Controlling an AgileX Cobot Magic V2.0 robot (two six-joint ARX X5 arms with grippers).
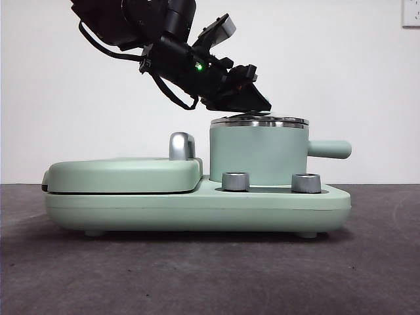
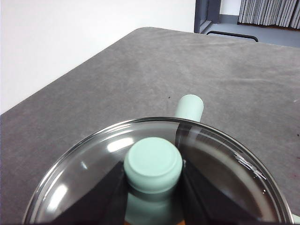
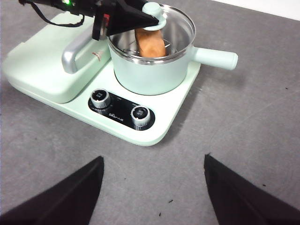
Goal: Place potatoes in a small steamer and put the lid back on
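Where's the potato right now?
The potato sits inside the steamer, under the lid whose knob the left gripper grips, per the right wrist view.

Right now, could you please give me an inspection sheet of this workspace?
Surface: grey table, a few dark specks.
Job's things: potato inside the steamer; lid on the steamer's rim.
Clutter: nothing seen besides the cooker base with two knobs and its closed grill cover.
Grippers: left gripper shut on the lid's knob; right gripper open, above the bare table, away from the cooker.
Cables: black cable looped on the left arm.
Surroundings: white wall.
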